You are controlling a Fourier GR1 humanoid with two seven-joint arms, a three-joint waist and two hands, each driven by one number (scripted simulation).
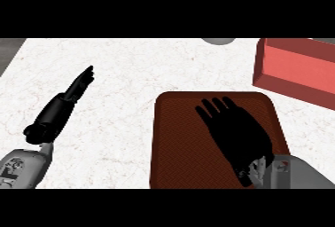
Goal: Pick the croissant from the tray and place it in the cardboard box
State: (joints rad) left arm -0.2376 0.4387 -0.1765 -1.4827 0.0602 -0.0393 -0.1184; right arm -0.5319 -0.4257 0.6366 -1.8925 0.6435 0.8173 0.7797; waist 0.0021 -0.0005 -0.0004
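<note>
Right hand [235, 133] flat over tray [177, 146], fingers [216, 106] straight, holding nothing visible. Croissant hidden, probably beneath palm. Likely light, flaky, crushable: best pinched across middle. Red box [294, 71] beyond hand, rightward.

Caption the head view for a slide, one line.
Right hand spread over the tray, croissant not visible; box at upper right; left hand open on the left.

The tabletop [131, 66] is white marble with thin reddish veins, and the light on it is even. At the upper left of the frame, a dark grey strip [6, 51] shows beyond its edge.
</note>
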